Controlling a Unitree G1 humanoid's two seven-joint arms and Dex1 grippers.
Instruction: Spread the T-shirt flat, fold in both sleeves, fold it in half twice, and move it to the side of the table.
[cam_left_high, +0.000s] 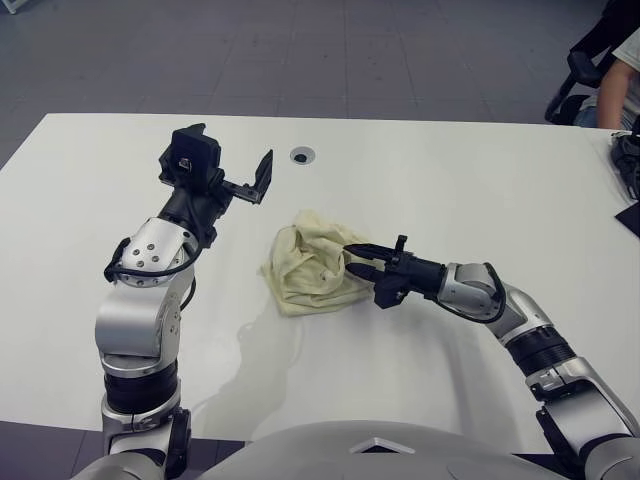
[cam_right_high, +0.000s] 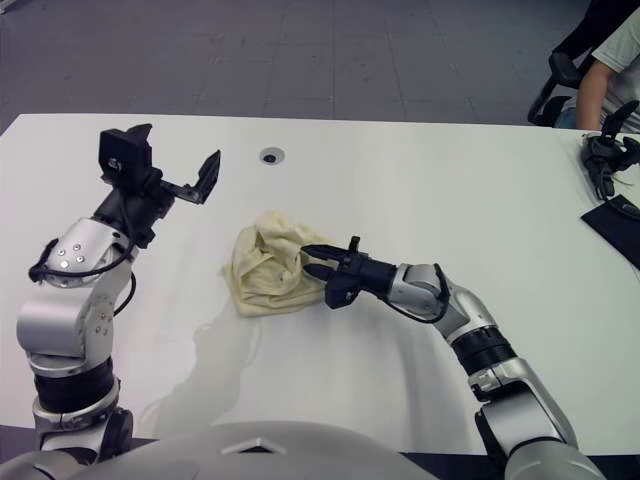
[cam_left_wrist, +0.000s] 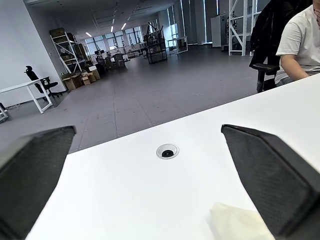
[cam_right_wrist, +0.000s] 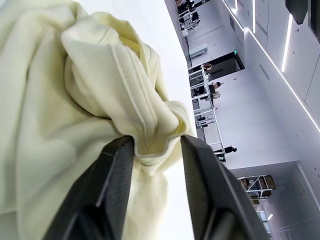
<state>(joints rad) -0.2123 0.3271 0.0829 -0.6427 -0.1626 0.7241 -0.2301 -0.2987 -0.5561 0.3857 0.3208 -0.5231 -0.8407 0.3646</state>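
1. Nearest the right wrist camera, the right gripper (cam_right_wrist: 155, 142) has its two black fingers (cam_right_wrist: 112, 180) closed on a bunched fold of the pale yellow T-shirt (cam_right_wrist: 60, 100). The stitched cloth bulges up out of the narrow gap between them.
2. Seen from the head, the T-shirt (cam_left_high: 305, 265) lies in a crumpled lump near the middle of the white table (cam_left_high: 450, 180). It is not spread out, and its sleeves cannot be told apart from the rest of the cloth.
3. The right arm reaches low across the table from the robot's right side. Its gripper (cam_left_high: 352, 258) points toward the robot's left and pinches the lump at its right edge.
4. The left arm is bent upward on the robot's left side.
5. The left gripper (cam_left_wrist: 149, 129) is held above the table, apart from the shirt. Its two dark padded fingers (cam_left_wrist: 270, 175) are spread wide with nothing between them.
6. Through that gap, the left wrist camera shows the tabletop, a small round cable hole (cam_left_wrist: 167, 151) and one corner of the yellow cloth (cam_left_wrist: 235, 222).
7. From the head, the cable hole (cam_left_high: 302, 155) sits on the table beyond the shirt, toward the far edge.
8. Some dark items (cam_right_high: 605, 160) rest at the table's far right edge, well apart from the shirt.
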